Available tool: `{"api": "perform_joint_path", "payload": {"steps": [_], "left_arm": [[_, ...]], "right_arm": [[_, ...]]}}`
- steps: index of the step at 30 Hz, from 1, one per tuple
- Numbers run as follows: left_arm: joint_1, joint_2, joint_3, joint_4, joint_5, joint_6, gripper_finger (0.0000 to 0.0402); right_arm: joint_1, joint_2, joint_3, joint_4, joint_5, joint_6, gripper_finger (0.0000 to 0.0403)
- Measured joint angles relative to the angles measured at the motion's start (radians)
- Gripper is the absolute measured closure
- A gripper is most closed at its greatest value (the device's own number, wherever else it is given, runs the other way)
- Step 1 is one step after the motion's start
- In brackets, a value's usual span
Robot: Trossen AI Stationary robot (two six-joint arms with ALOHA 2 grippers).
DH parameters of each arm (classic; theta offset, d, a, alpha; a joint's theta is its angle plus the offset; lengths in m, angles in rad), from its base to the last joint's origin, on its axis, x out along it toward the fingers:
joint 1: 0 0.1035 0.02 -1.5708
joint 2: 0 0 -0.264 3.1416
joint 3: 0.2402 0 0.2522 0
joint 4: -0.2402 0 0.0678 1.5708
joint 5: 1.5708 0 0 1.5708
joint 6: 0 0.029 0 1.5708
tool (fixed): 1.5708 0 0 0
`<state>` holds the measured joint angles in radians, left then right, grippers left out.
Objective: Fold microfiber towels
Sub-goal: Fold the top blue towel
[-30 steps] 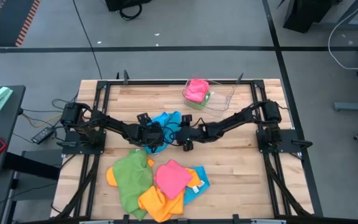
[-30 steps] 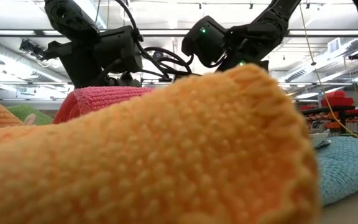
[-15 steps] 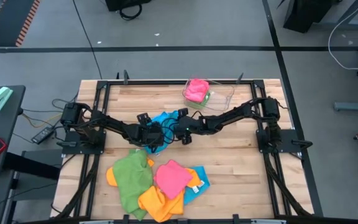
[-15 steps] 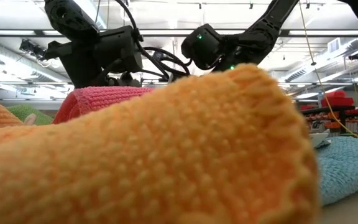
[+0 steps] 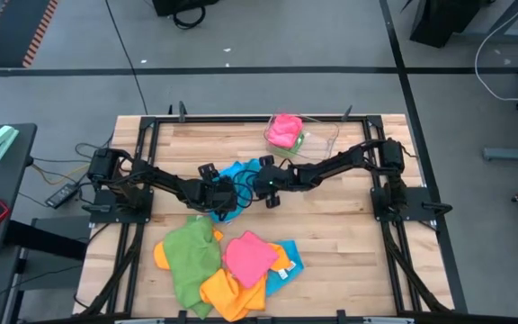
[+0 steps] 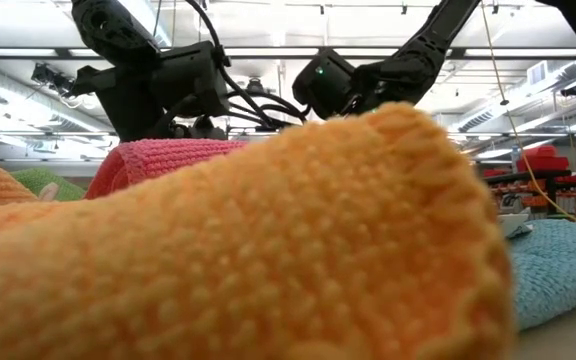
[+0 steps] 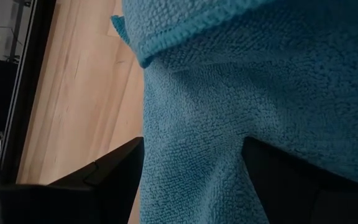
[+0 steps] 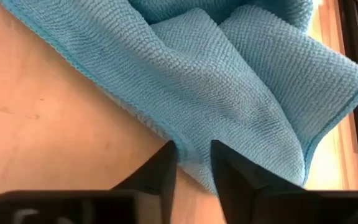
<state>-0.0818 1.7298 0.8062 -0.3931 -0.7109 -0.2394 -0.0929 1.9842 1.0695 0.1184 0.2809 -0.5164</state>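
Nearest the front edge of the wooden surface (image 5: 331, 225) lies a loose heap of microfiber towels (image 5: 227, 265): a green one (image 5: 190, 256), a pink one (image 5: 248, 255), an orange one (image 5: 227, 294) and a sky-blue one (image 5: 286, 261) overlapping in soft rumpled folds. From table height the orange cloth fills most of the lower half of the view, its nubbly looped pile and stitched hem plain to see, with a ridge of pink behind it and a corner of blue to one side; from above none of that weave is visible, only flat patches of colour. Further back, about the middle of the surface, another blue towel (image 5: 241, 177) lies crumpled between the two dark arms. The left hand (image 5: 226, 200) is spread wide with the blue cloth draped between its fingers (image 7: 114, 180), not pinched. The right hand (image 5: 261, 183) has its fingers (image 8: 160, 168) drawn close on a fold at the towel's hemmed edge, grasping it just off the wood. Near the far edge a clear plastic tray (image 5: 322, 139) holds a bunched pink towel (image 5: 284, 130).
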Motion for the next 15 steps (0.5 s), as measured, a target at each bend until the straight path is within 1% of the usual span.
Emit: {"api": "perform_joint_path", "payload": {"steps": [3, 5, 8, 10, 12, 15], "left_arm": [[0.000, 0.000, 0.000, 0.000, 0.000, 0.000, 0.0116], [0.000, 0.000, 0.000, 0.000, 0.000, 0.000, 0.0116], [0.000, 0.000, 0.000, 0.000, 0.000, 0.000, 0.0116], [0.000, 0.000, 0.000, 0.000, 0.000, 0.000, 0.0116], [-0.002, 0.000, 0.000, 0.001, 0.000, 0.000, 0.0116], [-0.020, 0.000, 0.000, 0.001, -0.002, 0.009, 0.0116]], "right_arm": [[0.001, 0.000, 0.000, -0.007, -0.002, -0.026, 0.0364], [0.001, -0.019, 0.009, -0.069, -0.002, -0.063, 0.0390], [0.001, -0.064, 0.091, -0.222, -0.004, -0.061, 0.0394], [0.001, -0.083, 0.163, -0.355, -0.029, -0.046, 0.0395], [0.001, -0.080, 0.220, -0.467, -0.074, -0.025, 0.0395], [0.007, -0.079, 0.272, -0.556, -0.149, -0.010, 0.0396]]}}
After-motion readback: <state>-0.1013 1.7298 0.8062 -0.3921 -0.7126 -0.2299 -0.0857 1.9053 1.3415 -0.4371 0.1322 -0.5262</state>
